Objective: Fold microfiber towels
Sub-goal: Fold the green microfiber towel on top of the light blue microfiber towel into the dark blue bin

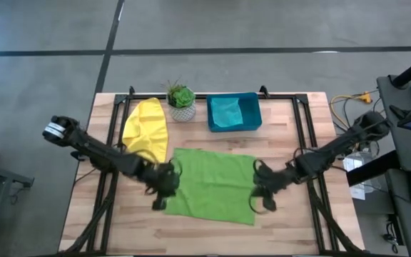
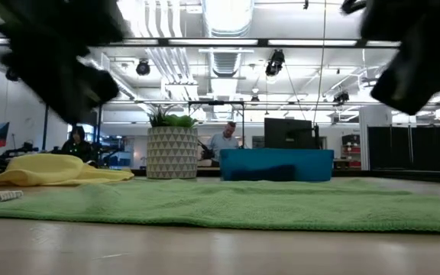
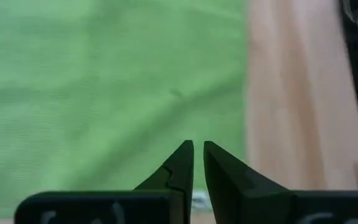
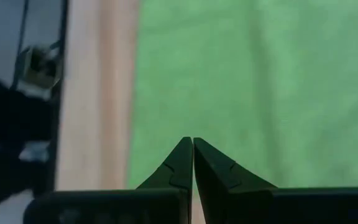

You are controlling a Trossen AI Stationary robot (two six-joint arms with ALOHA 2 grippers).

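from where i stand, the yellow towel (image 1: pixel 147 130) lies bunched at about 10 o'clock on the table (image 1: pixel 212 235), untouched. next over, the left gripper (image 1: pixel 164 187) hangs above the left edge of the light green towel (image 1: pixel 212 184), at roughly 8 o'clock, its fingers pinched nearly together on nothing that i can see. that green towel is spread flat across the middle of the table, only faintly rippled. behind it stand a small potted plant (image 1: pixel 182 100) at 12 o'clock and, just to its right, the blue tray (image 1: pixel 252 121) with a teal towel (image 1: pixel 226 112) folded inside. the right gripper (image 1: pixel 262 194) hovers at the green towel's right edge, about 4 o'clock, fingers fully closed and empty too. the cloth looks light, limp and slightly grippy on the wood, so i'd guess it will sag and drag rather than hold shape. the 2 near corners, 1 per gripper, seem the best place to pinch, after the fingers open.
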